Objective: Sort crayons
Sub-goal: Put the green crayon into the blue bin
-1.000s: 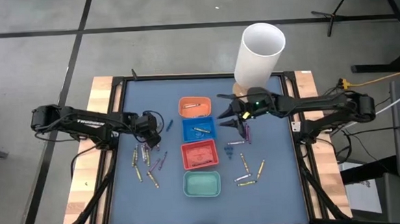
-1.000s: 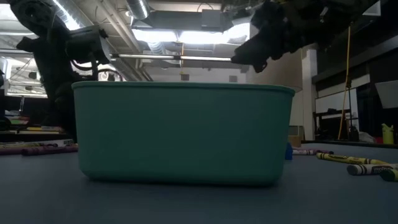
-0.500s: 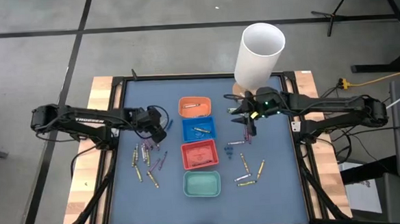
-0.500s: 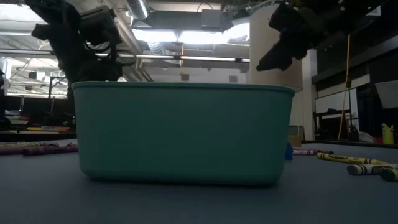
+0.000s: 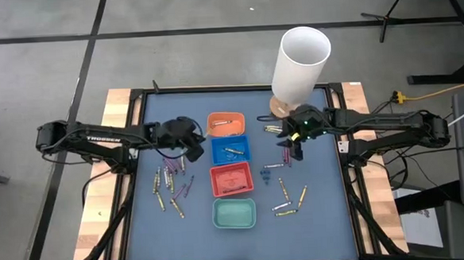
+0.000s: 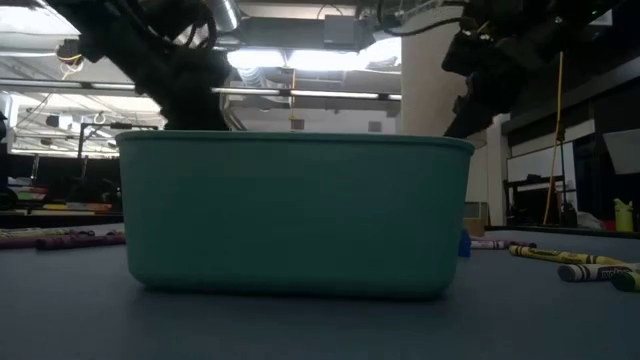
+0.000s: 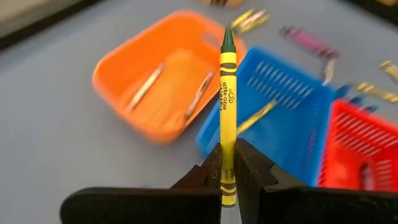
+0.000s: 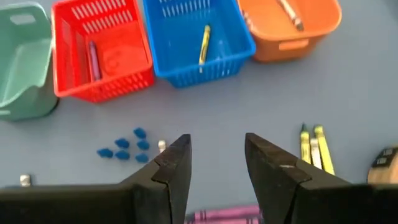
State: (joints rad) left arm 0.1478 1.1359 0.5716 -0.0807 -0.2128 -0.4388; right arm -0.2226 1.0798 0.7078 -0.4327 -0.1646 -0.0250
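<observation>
My left gripper [image 7: 227, 180] is clamped on a yellow crayon [image 7: 226, 112], which stands up from my fingers over the blue-grey table [image 5: 332, 220], just beside the orange tray [image 5: 225, 123] and the blue tray [image 5: 231, 150]. My right gripper [image 8: 217, 165] hangs with its fingers spread and empty above the table, right of the trays. A purple crayon [image 8: 224, 216] lies beneath it. Farther out sit the red tray [image 8: 102, 53] and green tray [image 8: 22, 62]. Loose crayons [image 5: 171, 185] lie scattered left and right of the tray column.
</observation>
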